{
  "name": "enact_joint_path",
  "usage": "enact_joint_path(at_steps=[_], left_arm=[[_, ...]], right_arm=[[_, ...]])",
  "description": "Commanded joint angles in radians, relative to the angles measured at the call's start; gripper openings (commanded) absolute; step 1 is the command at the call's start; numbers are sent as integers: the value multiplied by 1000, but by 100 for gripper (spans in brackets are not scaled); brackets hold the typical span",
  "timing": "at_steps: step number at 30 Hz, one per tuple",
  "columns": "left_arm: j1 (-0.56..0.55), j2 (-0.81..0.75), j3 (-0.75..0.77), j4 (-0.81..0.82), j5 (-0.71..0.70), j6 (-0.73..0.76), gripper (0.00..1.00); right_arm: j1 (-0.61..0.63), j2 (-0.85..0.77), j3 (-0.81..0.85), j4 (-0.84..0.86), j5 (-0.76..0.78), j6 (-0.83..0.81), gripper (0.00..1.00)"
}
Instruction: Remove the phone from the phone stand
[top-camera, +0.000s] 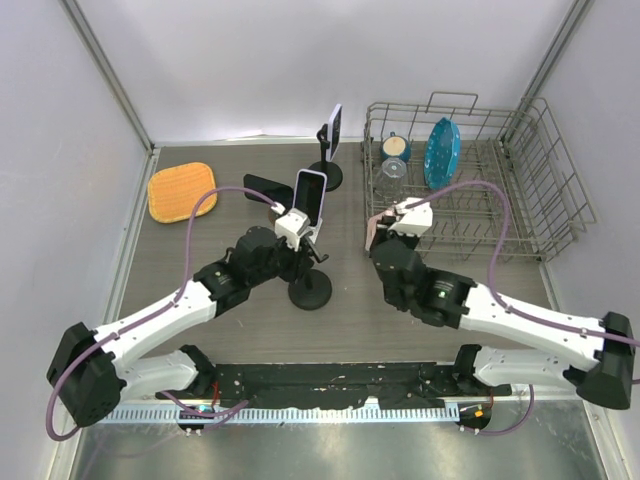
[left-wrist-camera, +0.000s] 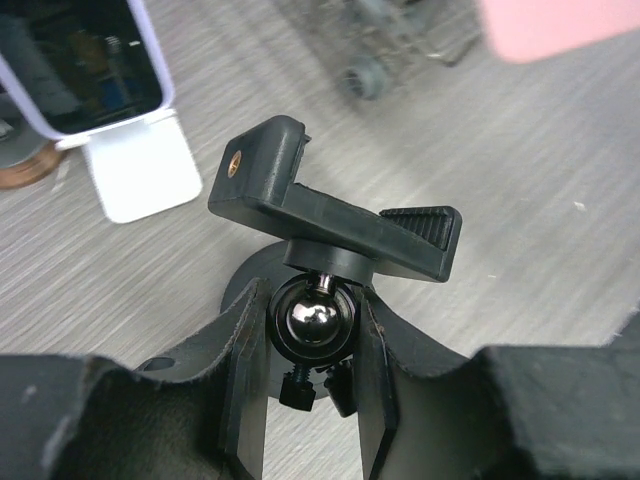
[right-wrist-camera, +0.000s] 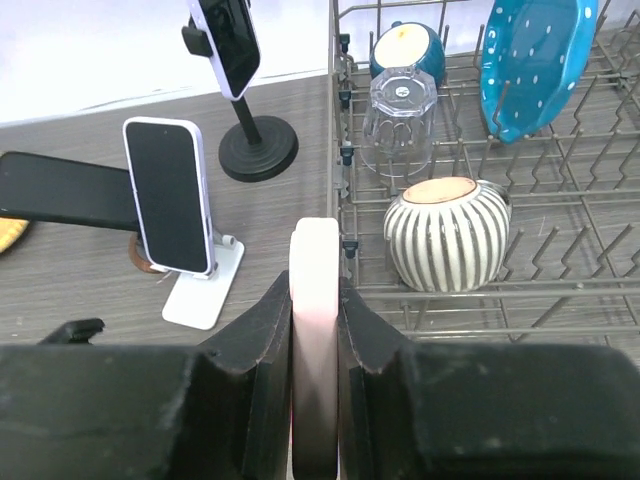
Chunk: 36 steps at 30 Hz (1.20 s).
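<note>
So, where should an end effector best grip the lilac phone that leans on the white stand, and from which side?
Grip the lilac phone across its two long edges, near the top, coming down from above. It stands almost upright and its bottom rests on the white stand, so only the upper edges seem free.

the black plastic phone stand (left-wrist-camera: 330, 215) looks matt and faintly grainy, and its chrome metal ball (left-wrist-camera: 315, 320) shines mirror-bright. the pale pink slab phone (right-wrist-camera: 315, 330) has a smooth satin edge. the grey wood-grain bench (left-wrist-camera: 520, 200) is dull. the thin wire dish rack (right-wrist-camera: 560, 287) is plain metal, and the striped round bowl (right-wrist-camera: 445, 235) is glossy glazed.
</note>
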<state>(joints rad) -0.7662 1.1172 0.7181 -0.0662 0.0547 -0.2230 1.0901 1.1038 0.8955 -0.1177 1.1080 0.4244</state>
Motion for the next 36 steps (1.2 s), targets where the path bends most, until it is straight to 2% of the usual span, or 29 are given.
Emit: enact_joint_path(at_steps=[1, 6, 8, 13, 16, 19, 26, 33, 35, 36], left_arm=[[31, -51, 30, -66, -248, 33, 0], [140, -92, 21, -58, -354, 43, 0], [217, -103, 27, -58, -363, 43, 0], [483, -82, 58, -30, -303, 8, 0], [589, -47, 67, -1, -253, -47, 0], [646, 19, 89, 40, -231, -75, 0], [663, 187, 179, 152, -225, -39, 0], [663, 309, 267, 186, -226, -3, 0], [663, 313, 264, 184, -230, -3, 5], [663, 311, 250, 187, -230, -4, 14]], right_arm=[[2, -130, -36, 56, 26, -12, 1], [1, -196, -76, 52, 27, -44, 1], [1, -205, -86, 47, 21, -45, 1], [1, -232, -102, 59, -11, -61, 1], [2, -245, -121, 81, -17, -70, 1], [4, -257, -136, 84, -23, -78, 1], [2, -311, -156, 82, -14, -95, 1], [2, -341, -159, 76, -11, -119, 1], [1, -338, -158, 72, -13, -122, 1], [2, -335, -158, 70, -11, -128, 1]])
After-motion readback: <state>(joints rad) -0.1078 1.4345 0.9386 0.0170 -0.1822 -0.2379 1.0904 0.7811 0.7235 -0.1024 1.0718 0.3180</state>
